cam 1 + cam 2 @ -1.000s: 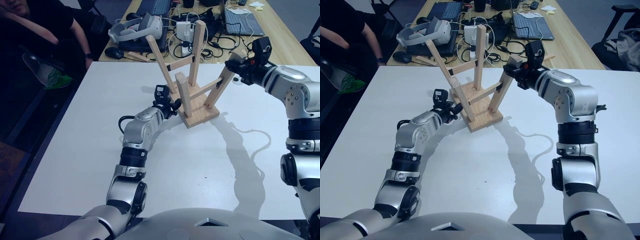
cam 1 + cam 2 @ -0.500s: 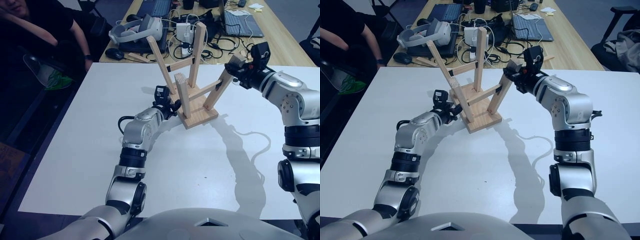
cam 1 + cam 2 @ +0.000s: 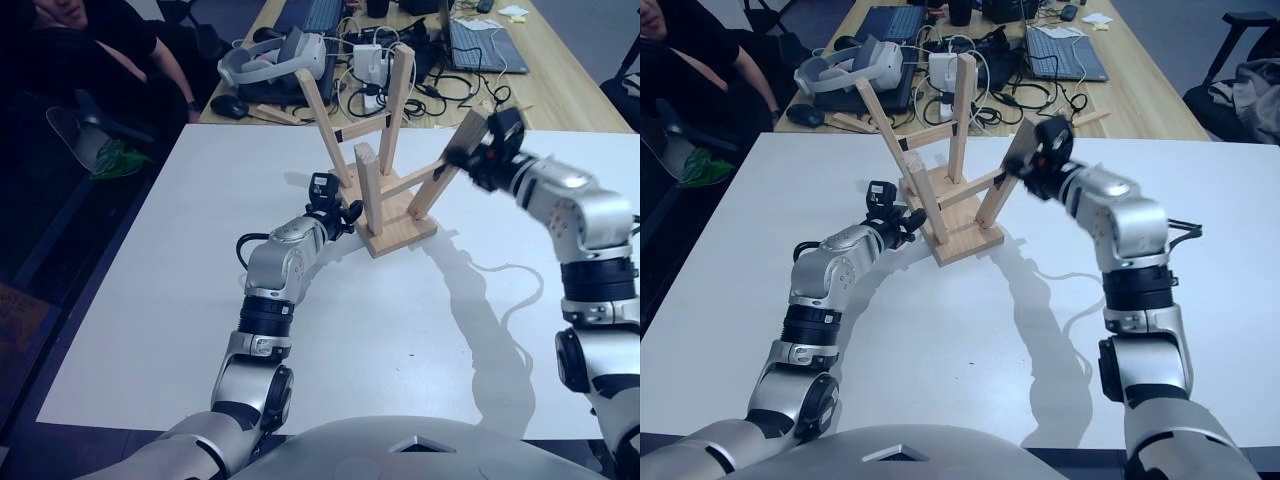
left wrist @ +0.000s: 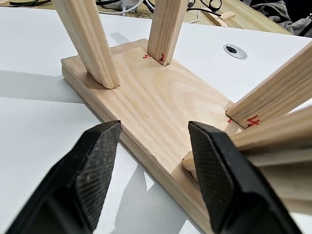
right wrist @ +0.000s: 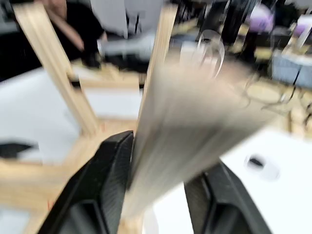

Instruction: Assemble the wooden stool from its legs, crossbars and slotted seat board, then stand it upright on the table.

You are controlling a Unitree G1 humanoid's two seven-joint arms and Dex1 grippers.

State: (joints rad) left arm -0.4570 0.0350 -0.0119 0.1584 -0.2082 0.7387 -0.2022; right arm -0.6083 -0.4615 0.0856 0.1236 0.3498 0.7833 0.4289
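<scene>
A white table (image 3: pixel 200 300) carries the work, and behind it a wooden desk (image 3: pixel 560 80) is crowded with a headset (image 3: pixel 270 55), a laptop (image 3: pixel 485 45) and loose cables. On the left, the left gripper (image 3: pixel 340 212) sits low at the near edge of the slotted seat board (image 4: pixel 161 92), its two dark fingers (image 4: pixel 95 165) spread apart with nothing pinched between them; it has not moved over the last second. In the middle the wooden stool (image 3: pixel 385 170) rests upside down near the table's far edge, seat board flat on the surface, legs pointing up and splayed, with a crossbar (image 3: pixel 365 127) joining the two far legs. It lies where it did a second ago. On the right, the right gripper (image 3: pixel 478 152) is opening around the upper part of the slanting right-hand leg (image 3: pixel 440 175). Here is the change: the wrist has rolled and the forearm has swung inward, so the grip now sits a little below the leg's tip, which shows bare above it. The right wrist view is smeared by motion, and the hold is loosening. Judging from this, assembly looks done and the arm seems to be setting up to tip the stool over; it is not yet upright.
</scene>
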